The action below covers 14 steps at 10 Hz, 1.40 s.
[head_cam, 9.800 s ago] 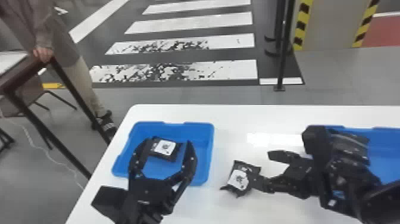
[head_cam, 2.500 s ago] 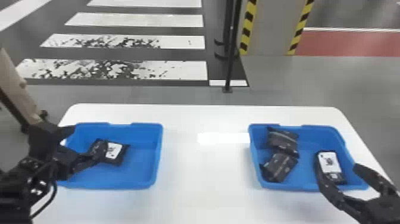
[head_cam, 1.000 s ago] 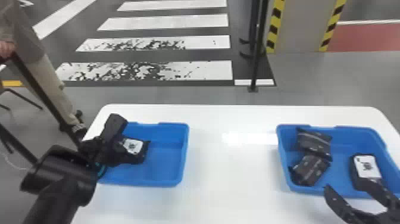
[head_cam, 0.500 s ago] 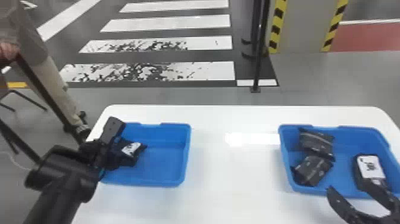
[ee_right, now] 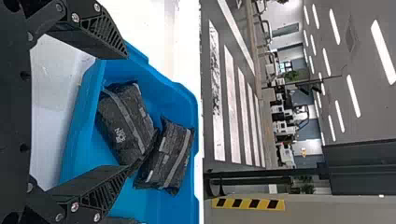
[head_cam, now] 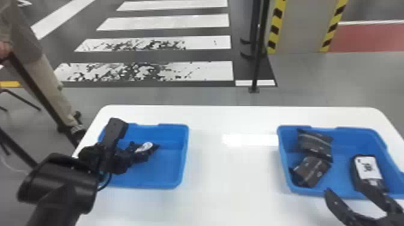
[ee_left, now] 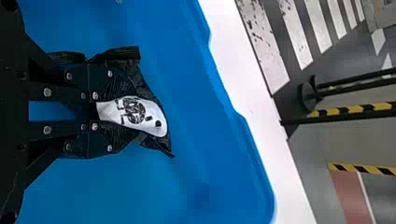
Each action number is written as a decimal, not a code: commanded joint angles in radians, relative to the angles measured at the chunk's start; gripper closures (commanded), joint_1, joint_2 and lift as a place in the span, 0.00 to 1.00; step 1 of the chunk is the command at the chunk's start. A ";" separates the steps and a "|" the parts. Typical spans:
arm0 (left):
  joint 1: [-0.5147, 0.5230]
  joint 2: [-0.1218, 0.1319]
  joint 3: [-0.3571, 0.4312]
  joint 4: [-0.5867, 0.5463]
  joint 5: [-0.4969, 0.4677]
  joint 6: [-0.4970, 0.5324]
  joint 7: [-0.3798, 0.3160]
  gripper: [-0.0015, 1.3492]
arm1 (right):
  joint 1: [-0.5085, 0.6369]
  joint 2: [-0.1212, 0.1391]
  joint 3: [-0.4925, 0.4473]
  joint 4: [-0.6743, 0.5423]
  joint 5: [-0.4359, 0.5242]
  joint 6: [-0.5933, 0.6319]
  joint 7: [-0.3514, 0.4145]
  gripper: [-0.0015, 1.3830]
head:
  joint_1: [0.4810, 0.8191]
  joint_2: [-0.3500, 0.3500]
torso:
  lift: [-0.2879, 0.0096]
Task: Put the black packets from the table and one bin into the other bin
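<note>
In the head view my left gripper (head_cam: 126,156) is down in the left blue bin (head_cam: 168,180), at a black packet with a white label (head_cam: 144,148). The left wrist view has this gripper (ee_left: 95,109) shut on the packet (ee_left: 135,112), which is pinched and creased. My right gripper (head_cam: 345,187) stands open at the near edge of the right blue bin (head_cam: 345,129); its wrist view shows the gripper (ee_right: 121,112) with its fingers apart. Two dark packets (head_cam: 315,144) (head_cam: 311,171) lie at that bin's left side, and a white-labelled packet (head_cam: 368,168) lies at its right, partly behind a right finger.
The white table (head_cam: 231,174) spreads between and around the two bins. Beyond its far edge stands a black post (head_cam: 257,60) on the floor. At the far left a person stands beside a dark-legged table.
The left gripper has closed on the labelled packet, which is now crumpled and tilted compared with one second ago. Earlier, both arms were nearer the middle. The right arm has barely moved lately.
</note>
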 commanded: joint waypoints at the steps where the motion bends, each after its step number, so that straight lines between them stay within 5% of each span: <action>1: 0.053 -0.021 0.029 -0.137 0.060 0.036 0.000 0.90 | -0.001 -0.001 0.000 0.000 -0.003 0.000 0.000 0.14 | 0.63 0.58 | 0.60; 4: 0.139 -0.044 0.086 -0.336 0.142 0.068 0.000 0.90 | -0.006 -0.004 0.002 -0.002 -0.016 0.012 0.000 0.14 | 0.63 0.52 | 0.60; 7: 0.247 -0.091 0.158 -0.473 0.423 -0.030 -0.020 0.90 | -0.050 -0.024 0.048 -0.115 -0.048 0.093 0.005 0.14 | 0.63 0.50 | 0.60; 12: 0.279 -0.106 0.021 -0.500 0.748 -0.113 -0.038 0.90 | -0.276 -0.065 0.183 -0.204 -0.178 0.272 0.049 0.14 | 0.63 0.45 | 0.60; 14: 0.281 -0.105 -0.007 -0.498 0.796 -0.136 -0.043 0.90 | -0.342 -0.079 0.261 -0.208 -0.230 0.302 0.028 0.14 | 0.63 0.46 | 0.60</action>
